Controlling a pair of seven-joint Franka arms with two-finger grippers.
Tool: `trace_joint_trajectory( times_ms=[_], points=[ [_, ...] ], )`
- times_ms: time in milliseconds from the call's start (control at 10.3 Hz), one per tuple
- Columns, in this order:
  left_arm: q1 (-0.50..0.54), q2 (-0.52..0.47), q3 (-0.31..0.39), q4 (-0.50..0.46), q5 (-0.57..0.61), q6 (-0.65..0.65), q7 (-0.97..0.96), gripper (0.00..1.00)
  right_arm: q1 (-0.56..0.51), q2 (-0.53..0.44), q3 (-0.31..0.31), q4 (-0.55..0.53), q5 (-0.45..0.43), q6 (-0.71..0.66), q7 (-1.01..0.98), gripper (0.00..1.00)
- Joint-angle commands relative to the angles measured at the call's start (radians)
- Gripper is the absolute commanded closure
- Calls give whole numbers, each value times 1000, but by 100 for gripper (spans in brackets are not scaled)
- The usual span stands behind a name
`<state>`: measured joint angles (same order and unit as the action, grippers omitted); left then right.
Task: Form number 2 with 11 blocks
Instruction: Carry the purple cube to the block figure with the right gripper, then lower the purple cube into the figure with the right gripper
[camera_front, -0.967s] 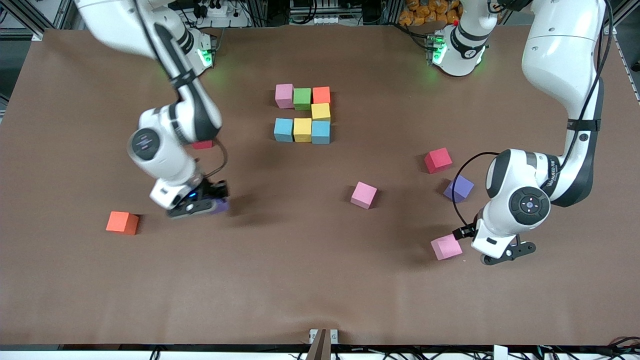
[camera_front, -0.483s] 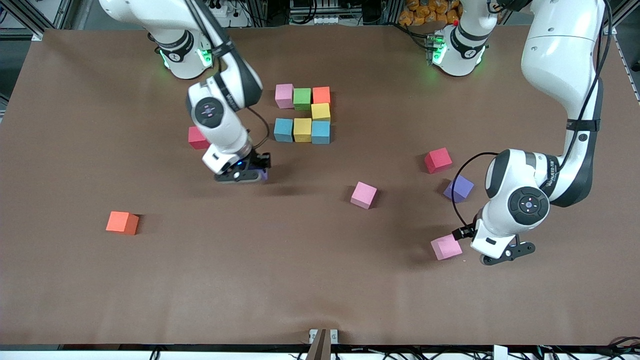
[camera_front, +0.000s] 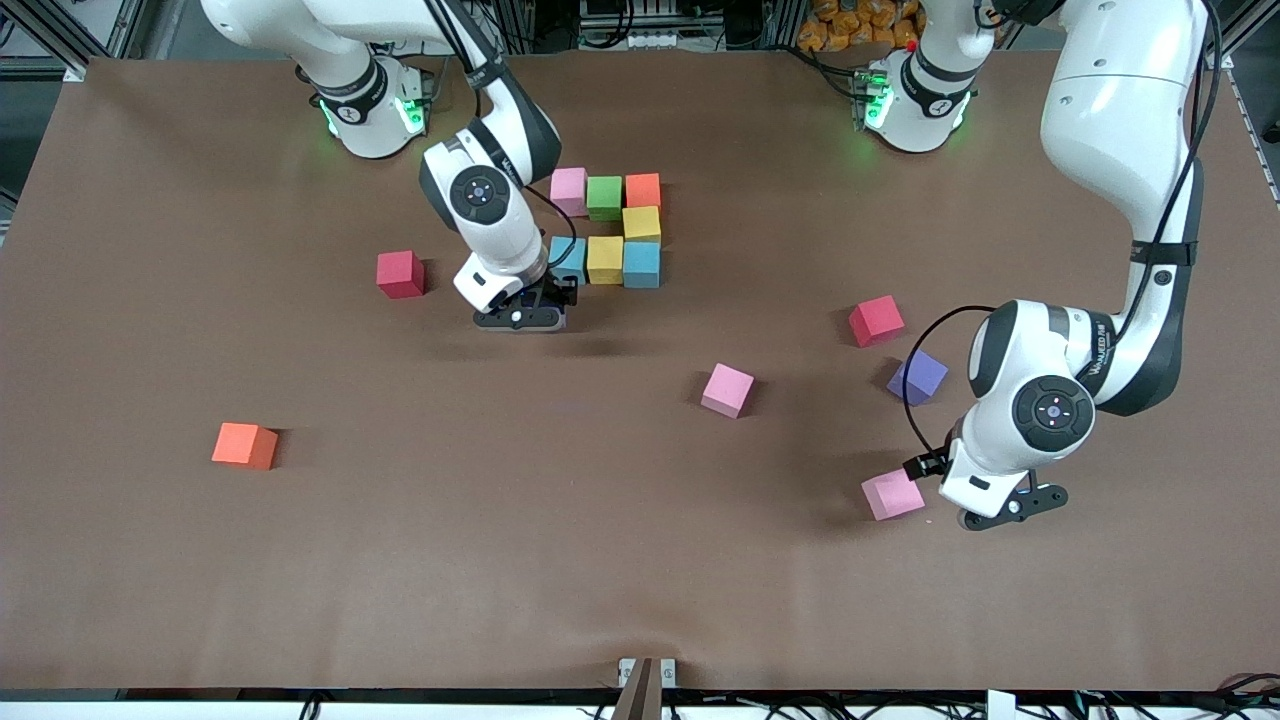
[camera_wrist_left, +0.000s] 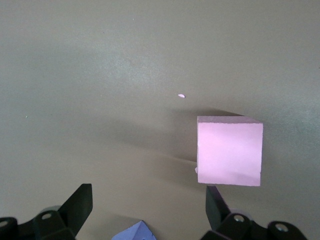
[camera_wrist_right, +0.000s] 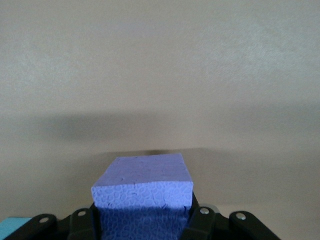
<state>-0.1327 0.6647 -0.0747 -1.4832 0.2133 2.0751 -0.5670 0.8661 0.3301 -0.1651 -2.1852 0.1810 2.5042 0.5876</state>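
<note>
Right wrist view, right claw (camera_wrist_right: 142, 220) gripping purple block (camera_wrist_right: 142, 187)

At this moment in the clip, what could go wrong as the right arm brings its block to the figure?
1. The right end effector, shut on a purple block, is very close to the light blue block of the partial 2, and could nudge it out of line.
2. The left end effector, open, waits beside a pink block and could bump it.

Purple block (camera_wrist_right: 142, 192): matte foam, finely pitted surface showing. Pink block (camera_wrist_left: 229, 151): matte foam, looking smooth. Table (camera_front: 600, 540): brown matte covering, appearing cloth-like. Arms: glossy white plastic shells.
</note>
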Motion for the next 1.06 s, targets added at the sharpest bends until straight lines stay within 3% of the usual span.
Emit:
trace_joint_trajectory(
  times_ms=[0,967],
  points=[
    [-8,12,6,14,23,19,-24,0,36,21,-13,-1,15,24,34,73],
    [-12,18,4,14,25,22,-42,0,108,55,-13,-8,49,41,69,73]
  ],
)
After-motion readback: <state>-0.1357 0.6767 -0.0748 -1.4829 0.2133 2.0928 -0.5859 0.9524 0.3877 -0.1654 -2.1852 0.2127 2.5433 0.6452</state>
